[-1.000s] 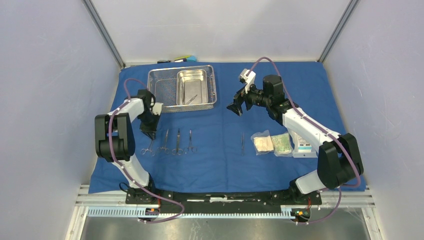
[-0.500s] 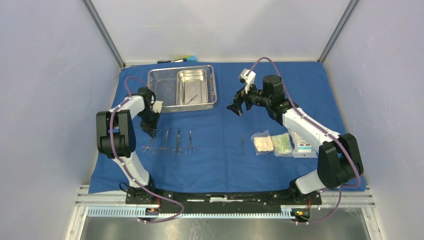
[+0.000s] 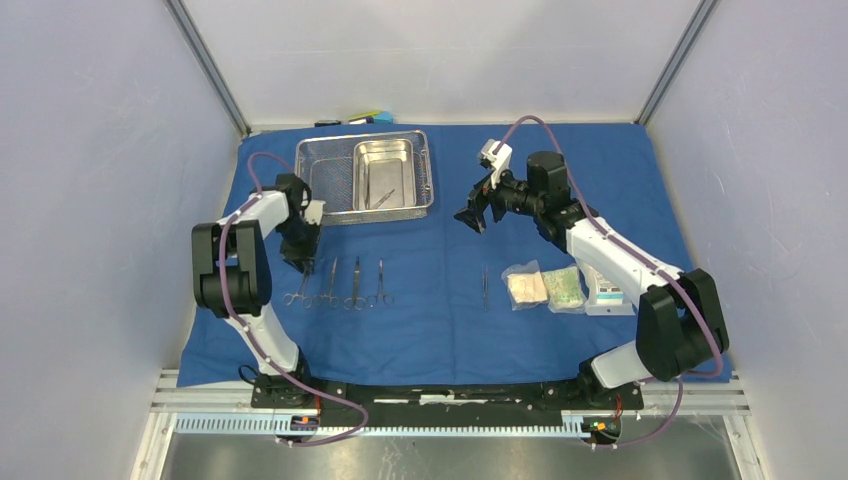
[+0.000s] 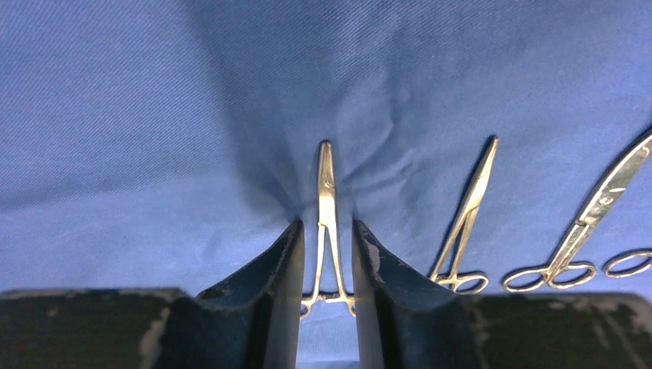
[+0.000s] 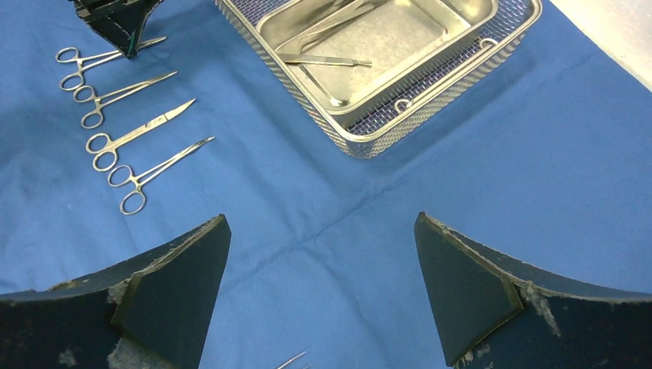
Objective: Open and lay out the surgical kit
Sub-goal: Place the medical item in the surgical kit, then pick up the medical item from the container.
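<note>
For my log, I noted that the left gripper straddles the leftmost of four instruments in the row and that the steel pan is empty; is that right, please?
Not quite: the steel pan is not empty; the right wrist view shows slim instruments lying in it. The left gripper does straddle the leftmost instrument of the four.

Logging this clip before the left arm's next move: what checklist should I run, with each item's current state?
1. Left gripper straddles the leftmost forceps: ok.
2. Fingers closed on it: not ok, cloth shows on both sides.
3. Neighbouring forceps clear of the gripper: ok.
4. Blue cloth flat: not ok, puckered under the gripper.
5. Right gripper open, empty: ok.
6. Steel pan emptied: not ok, instruments inside.
</note>
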`<state>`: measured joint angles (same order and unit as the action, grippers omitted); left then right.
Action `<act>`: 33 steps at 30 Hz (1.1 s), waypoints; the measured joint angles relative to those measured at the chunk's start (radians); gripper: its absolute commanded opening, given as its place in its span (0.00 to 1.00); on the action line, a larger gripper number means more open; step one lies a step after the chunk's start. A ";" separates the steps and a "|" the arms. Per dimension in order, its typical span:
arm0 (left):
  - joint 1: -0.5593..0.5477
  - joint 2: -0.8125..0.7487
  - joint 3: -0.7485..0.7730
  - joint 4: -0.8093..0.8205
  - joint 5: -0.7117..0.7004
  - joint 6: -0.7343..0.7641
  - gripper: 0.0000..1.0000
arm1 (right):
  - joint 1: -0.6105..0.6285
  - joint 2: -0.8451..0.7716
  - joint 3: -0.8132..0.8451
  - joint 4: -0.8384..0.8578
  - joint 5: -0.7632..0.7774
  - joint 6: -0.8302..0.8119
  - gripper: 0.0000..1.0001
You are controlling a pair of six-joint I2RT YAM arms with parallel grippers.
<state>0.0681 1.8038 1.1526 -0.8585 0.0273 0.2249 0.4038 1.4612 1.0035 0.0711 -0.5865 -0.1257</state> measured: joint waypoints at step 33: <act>-0.139 0.040 0.456 0.241 0.318 -0.251 0.90 | 0.001 0.081 0.154 -0.037 0.038 -0.036 0.98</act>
<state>-0.0711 1.8442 1.6089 -0.6178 0.3454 -0.0257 0.4049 1.5421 1.1580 0.0345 -0.5484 -0.1619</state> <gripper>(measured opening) 0.957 0.979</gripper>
